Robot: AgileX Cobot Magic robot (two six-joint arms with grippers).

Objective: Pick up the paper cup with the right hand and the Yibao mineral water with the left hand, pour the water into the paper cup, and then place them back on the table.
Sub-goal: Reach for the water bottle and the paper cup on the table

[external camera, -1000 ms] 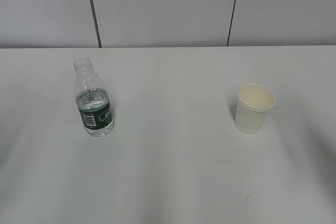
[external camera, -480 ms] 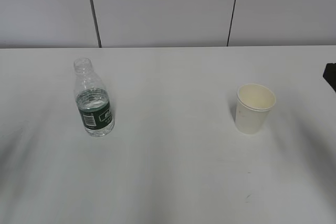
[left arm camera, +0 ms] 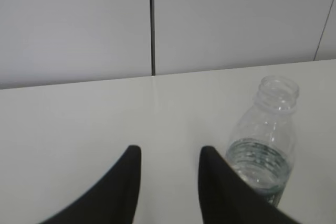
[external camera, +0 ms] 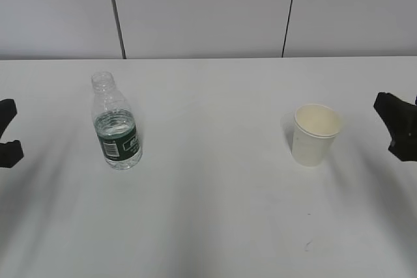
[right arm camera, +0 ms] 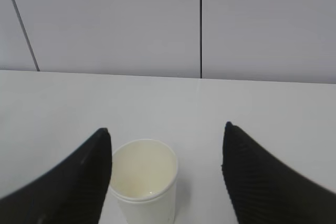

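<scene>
Exterior view: white table (external camera: 215,213) fills the lower two thirds of the frame, grey panelled wall (external camera: 195,11) above. Yibao mineral water (external camera: 116,123) stands upright at left of centre, uncapped, green label band facing the camera, water level about at the top of the label. Paper cup (external camera: 315,134) stands upright at right of centre, mouth up, well apart from the bottle. Both rest on the table; neither is touched.

Left hand (external camera: 6,135) shows only as two dark fingertips at the far left edge, apart from the bottle. Right hand (external camera: 399,128) shows at the far right edge, near the cup but with clear table between them.

Left wrist view: left hand (left arm camera: 168,182) points across the table toward the wall, fingers parted to a moderate gap with nothing between them. The bottle (left arm camera: 262,145) sits at lower right of the frame, outside the right finger, so the gap is not lined up on it.

Right wrist view: right hand (right arm camera: 165,174) has its fingers spread wide and empty. The cup (right arm camera: 143,179) sits at lower centre, just beside the left finger and off-centre in the gap.

Judgement: approach stage, nothing picked up. The wider spread on the right suits the cup's rim; the narrower left gap looks tight for the bottle body and probably needs widening. Each hand likely needs a sideways correction before closing. The light cup could tip if nudged.
</scene>
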